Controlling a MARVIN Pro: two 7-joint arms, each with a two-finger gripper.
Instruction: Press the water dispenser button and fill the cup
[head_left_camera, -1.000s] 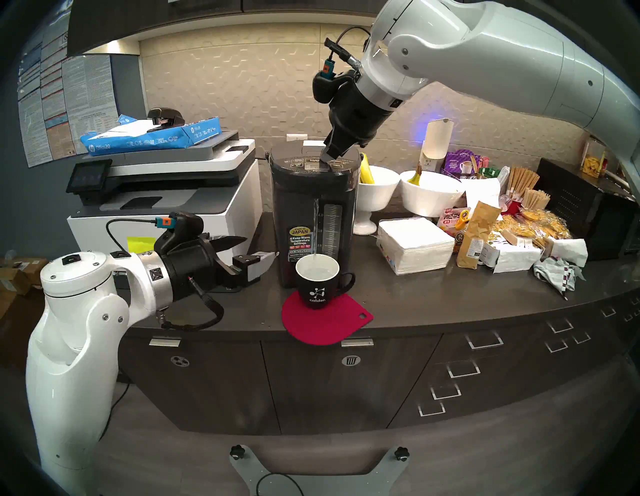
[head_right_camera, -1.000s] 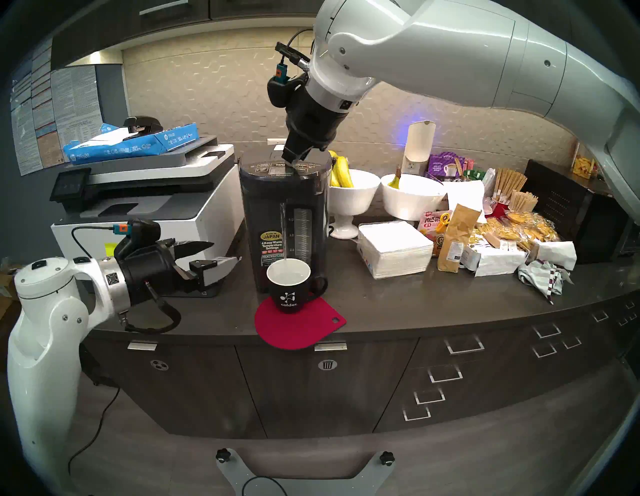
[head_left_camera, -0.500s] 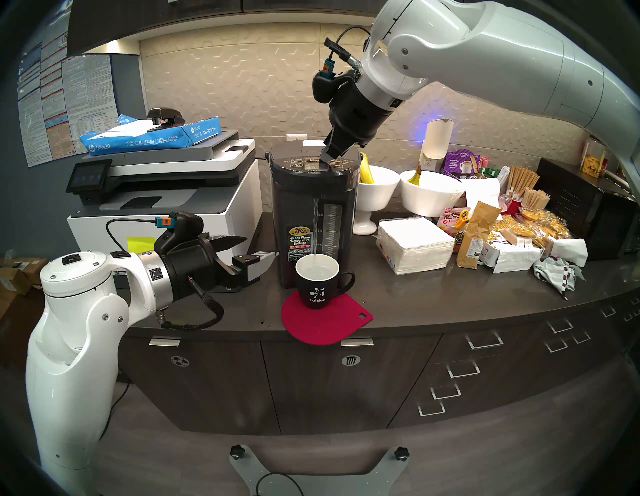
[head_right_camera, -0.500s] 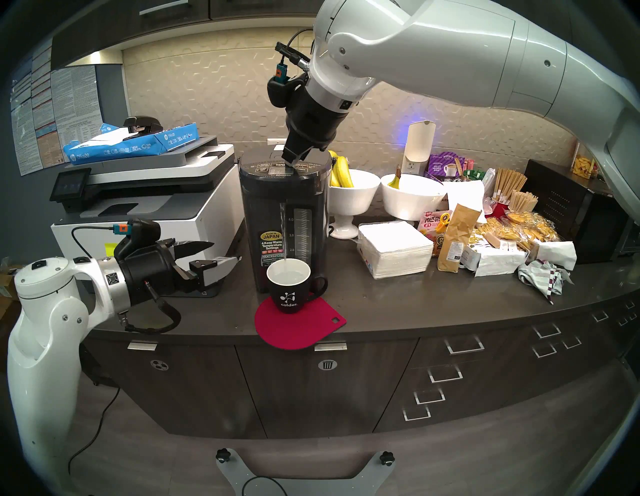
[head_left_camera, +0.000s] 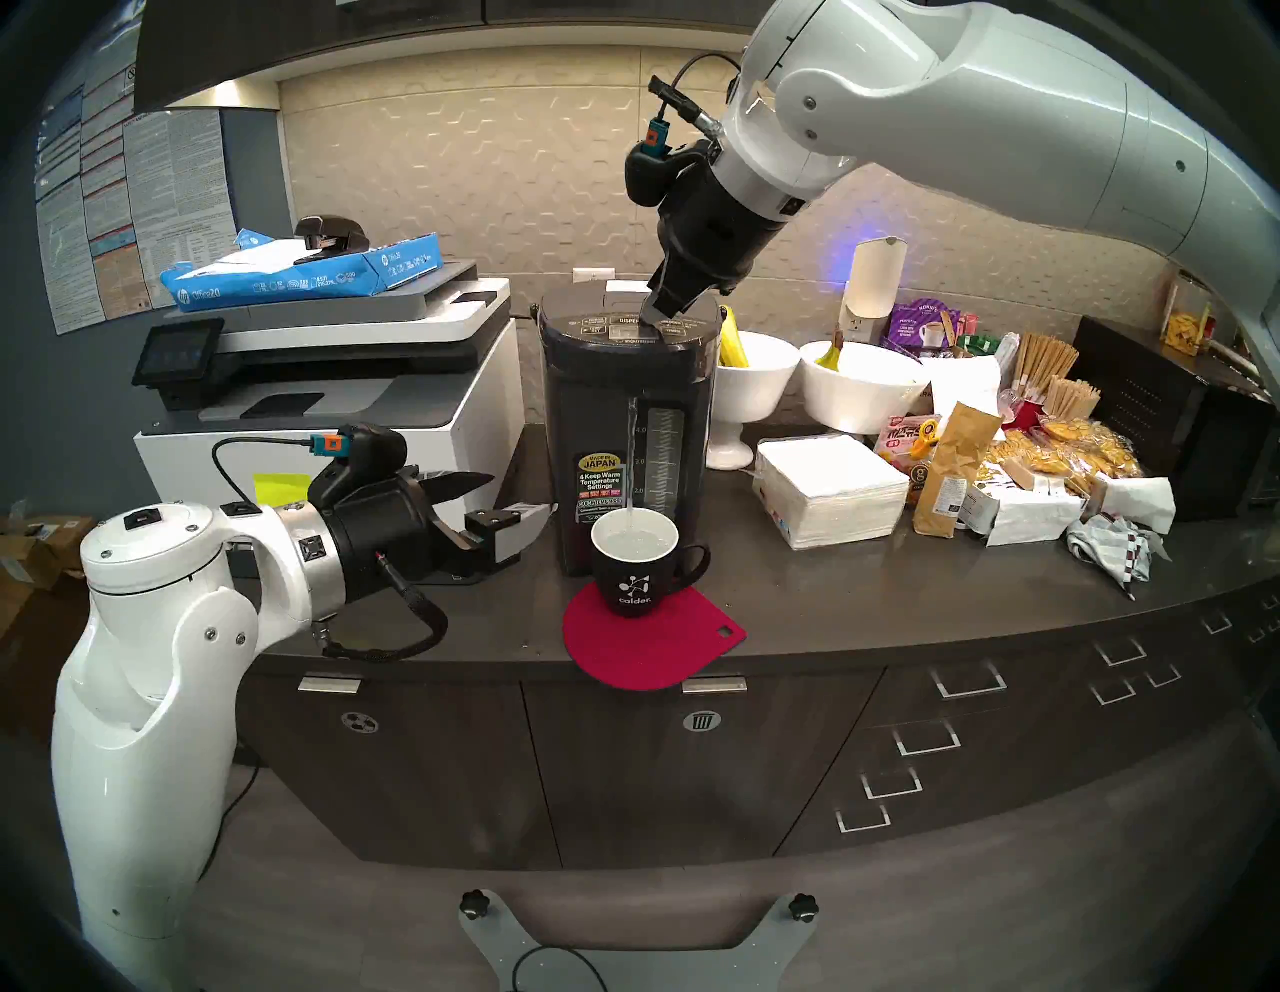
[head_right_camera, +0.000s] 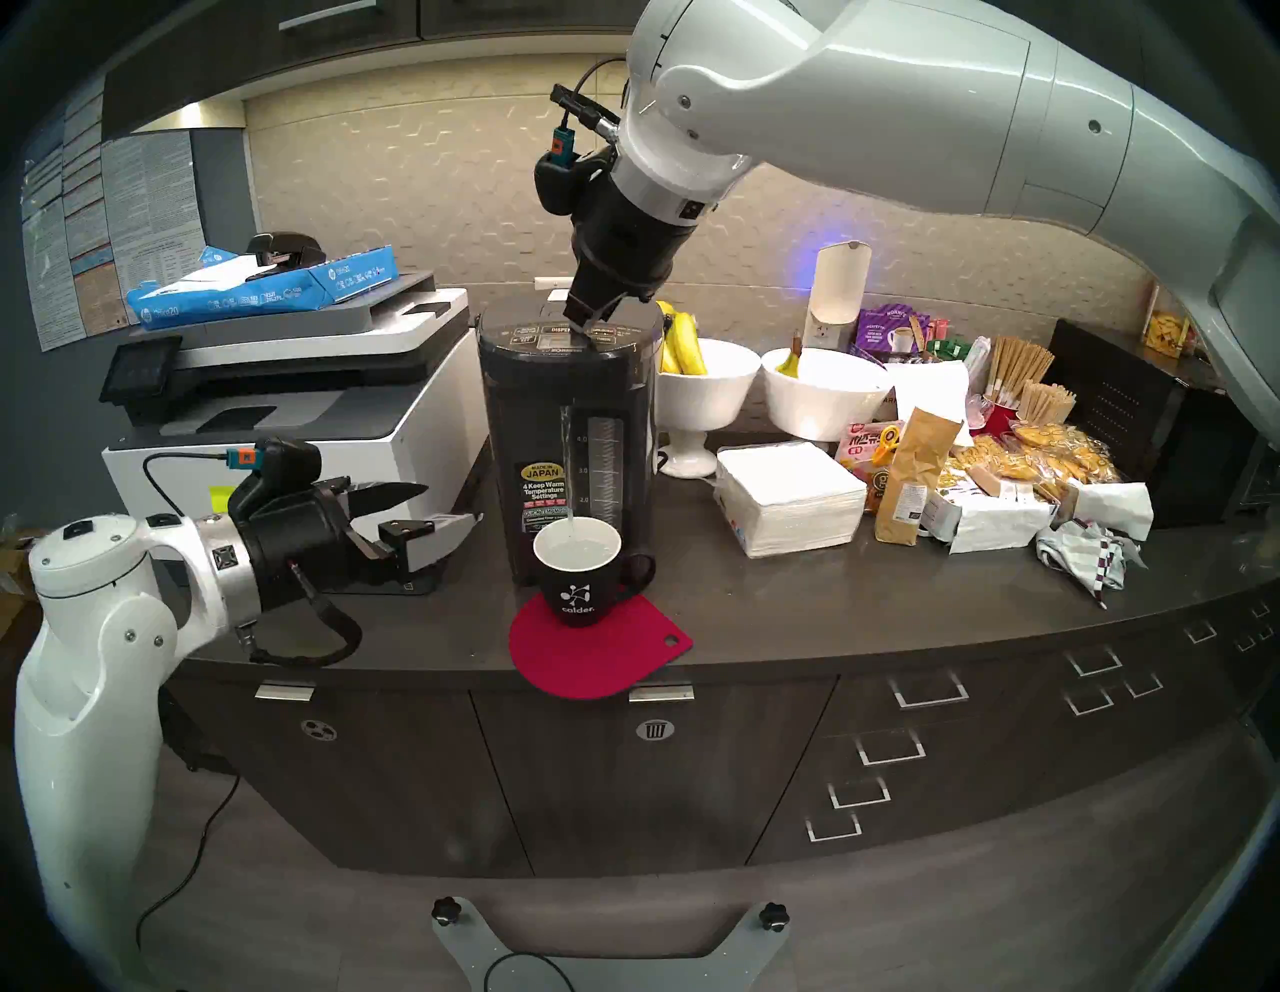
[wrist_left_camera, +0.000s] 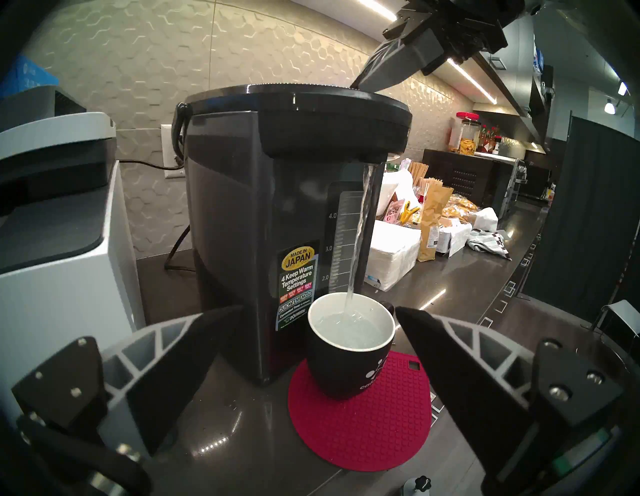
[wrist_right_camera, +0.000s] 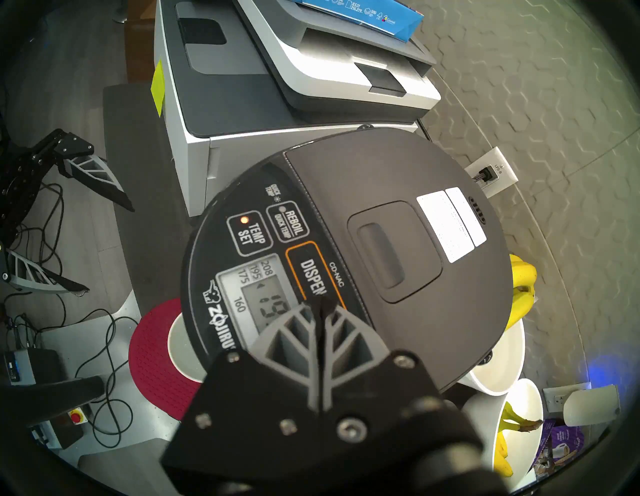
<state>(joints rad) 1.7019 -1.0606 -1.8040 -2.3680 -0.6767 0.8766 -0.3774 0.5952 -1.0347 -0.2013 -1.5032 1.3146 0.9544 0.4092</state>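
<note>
Right gripper (wrist_right_camera: 320, 306) pinched closed, tip down on the button (wrist_right_camera: 313, 277) — cup (wrist_left_camera: 349, 346) directly below dispenser (wrist_left_camera: 263, 207) spout, filling.

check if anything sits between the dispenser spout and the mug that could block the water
Nothing visible does. The stream falls freely from the spout of the water dispenser straight into the open cup, which stands on the red mat. The left end effector is open, its fingers to the left of the cup, clear of the stream.
</note>
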